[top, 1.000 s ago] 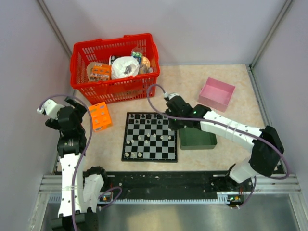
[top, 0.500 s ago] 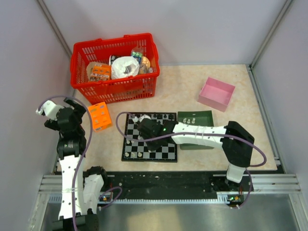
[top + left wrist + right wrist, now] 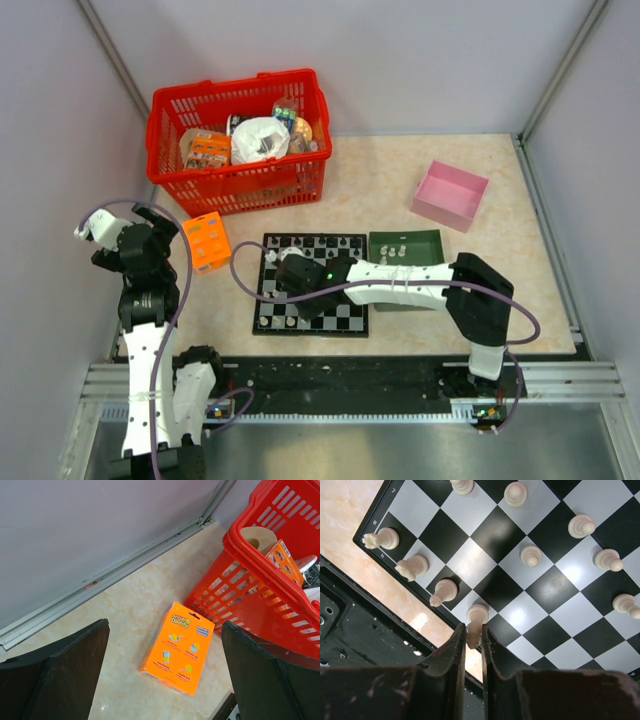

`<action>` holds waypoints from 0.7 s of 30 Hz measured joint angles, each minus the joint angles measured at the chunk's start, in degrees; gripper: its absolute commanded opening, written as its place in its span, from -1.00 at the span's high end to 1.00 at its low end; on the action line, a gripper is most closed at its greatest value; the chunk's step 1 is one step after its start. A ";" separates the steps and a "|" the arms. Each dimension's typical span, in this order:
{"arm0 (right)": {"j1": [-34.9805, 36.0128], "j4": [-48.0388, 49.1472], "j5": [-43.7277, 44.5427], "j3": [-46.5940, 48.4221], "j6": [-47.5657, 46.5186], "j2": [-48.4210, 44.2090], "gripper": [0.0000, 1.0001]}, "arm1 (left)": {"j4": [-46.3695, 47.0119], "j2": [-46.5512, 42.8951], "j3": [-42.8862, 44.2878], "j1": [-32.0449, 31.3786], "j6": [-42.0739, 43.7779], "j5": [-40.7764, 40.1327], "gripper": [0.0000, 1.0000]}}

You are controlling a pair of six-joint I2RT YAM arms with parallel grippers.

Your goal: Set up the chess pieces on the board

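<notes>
Right arm (image 3: 400,285) swung since a sec ago from the far-right corner of the flat black-and-white checkered board (image 3: 555,587) to its near-left part; left arm (image 3: 145,300) didn't budge. Right hand (image 3: 473,639) was clamped on the head of a small pale white chess piece (image 3: 477,614). That piece sat over a white sq. in the board's near edge row, 4th along from the near-left corner, next to three other white pieces (image 3: 412,566) lined up there. Base touching the sq. or just off it: couldn't tell. It stood upright, long axis vertical, head up btw the fingers (image 3: 452,650). Prob. light, stiff, smooth plastic, so slippery & tippy; best pinched at neck/head, as it was. Left hand (image 3: 165,626) hung spread wide, holding nothing, well left of the board.
</notes>
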 measured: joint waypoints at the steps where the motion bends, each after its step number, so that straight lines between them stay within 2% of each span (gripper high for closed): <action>1: 0.00 -0.09 0.00 0.13 0.00 0.22 0.85 | 0.00 0.00 0.00 0.00 0.00 -0.07 -0.97; 21: 0.79 -0.90 -0.20 1.81 -0.02 1.16 0.86 | 0.02 0.00 -0.02 0.00 0.02 -0.50 -0.97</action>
